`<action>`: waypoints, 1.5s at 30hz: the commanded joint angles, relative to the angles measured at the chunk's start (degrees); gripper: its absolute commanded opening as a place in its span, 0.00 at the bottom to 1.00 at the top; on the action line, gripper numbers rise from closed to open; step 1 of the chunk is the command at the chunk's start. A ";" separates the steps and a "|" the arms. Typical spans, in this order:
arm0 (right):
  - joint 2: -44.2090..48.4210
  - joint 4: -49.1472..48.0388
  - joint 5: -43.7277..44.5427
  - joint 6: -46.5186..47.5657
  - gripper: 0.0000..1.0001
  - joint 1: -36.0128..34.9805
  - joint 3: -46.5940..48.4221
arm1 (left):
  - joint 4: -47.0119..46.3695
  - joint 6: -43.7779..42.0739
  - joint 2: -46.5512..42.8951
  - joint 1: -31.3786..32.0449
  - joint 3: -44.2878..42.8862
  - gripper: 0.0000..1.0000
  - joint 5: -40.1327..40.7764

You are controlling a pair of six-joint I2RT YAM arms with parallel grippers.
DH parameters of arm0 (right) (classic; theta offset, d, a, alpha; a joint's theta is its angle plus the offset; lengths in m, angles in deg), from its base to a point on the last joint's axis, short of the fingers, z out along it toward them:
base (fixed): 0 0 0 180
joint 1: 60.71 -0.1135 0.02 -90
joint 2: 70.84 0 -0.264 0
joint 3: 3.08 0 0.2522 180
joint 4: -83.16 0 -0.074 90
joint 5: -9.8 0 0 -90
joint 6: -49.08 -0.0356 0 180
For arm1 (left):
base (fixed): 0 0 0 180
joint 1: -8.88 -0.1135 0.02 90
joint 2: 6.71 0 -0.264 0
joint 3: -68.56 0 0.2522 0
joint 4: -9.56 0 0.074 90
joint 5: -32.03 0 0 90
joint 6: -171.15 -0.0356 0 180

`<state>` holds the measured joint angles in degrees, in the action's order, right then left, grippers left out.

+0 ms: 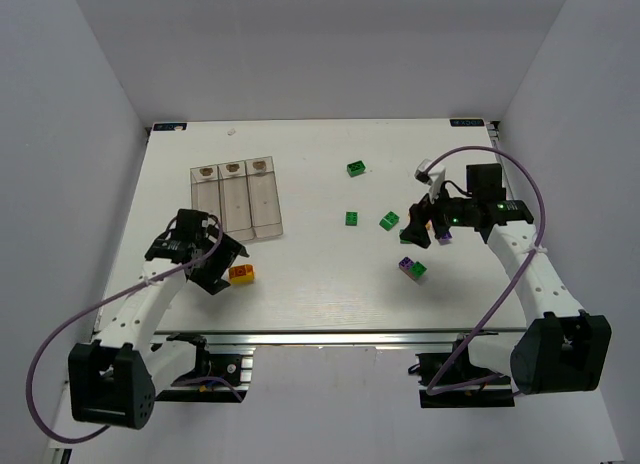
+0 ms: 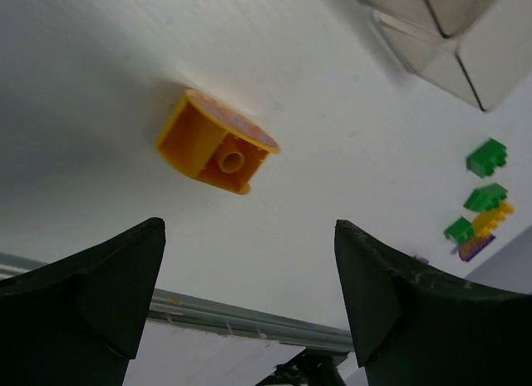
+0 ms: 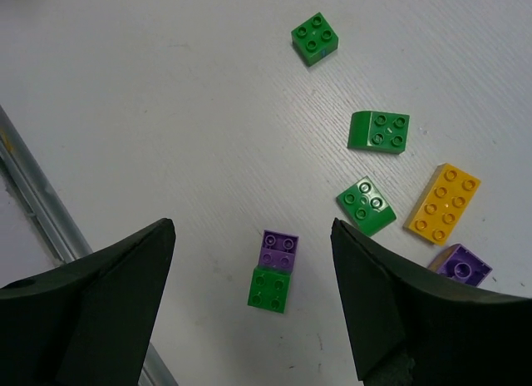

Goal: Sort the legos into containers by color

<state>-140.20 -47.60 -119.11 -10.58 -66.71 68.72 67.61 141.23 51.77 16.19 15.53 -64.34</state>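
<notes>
We count three bins, five green legos, two purple legos and two yellow-orange legos. Our left pincer and right pincer both gape wide, holding nothing.

Orange brick beyond wide-apart fingers; clear containers at upper right

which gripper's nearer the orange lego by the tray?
Left. The left gripper sits right beside the orange lego; the right gripper is far off, above the purple-green lego pair.
</notes>
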 commanded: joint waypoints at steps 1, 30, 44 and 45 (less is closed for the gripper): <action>1.16 -2.87 -1.52 -1.17 0.81 -0.33 -0.73 | 6.59 7.77 3.30 0.34 -3.88 0.93 4.96; 3.27 -4.19 1.21 -0.64 0.81 -0.24 -3.99 | 1.59 6.57 10.53 0.34 -9.41 0.01 4.97; 1.33 -2.70 -2.31 1.64 0.22 -0.94 -2.93 | 2.38 -11.63 26.93 -5.11 -37.96 0.00 26.48; 1.60 -2.96 -2.04 1.64 0.22 -1.12 -3.11 | 2.90 -13.13 30.52 -5.11 -39.38 0.00 27.98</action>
<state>-138.84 -50.18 -120.51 -9.88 -67.41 65.13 68.47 134.04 75.44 12.39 -19.68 -44.47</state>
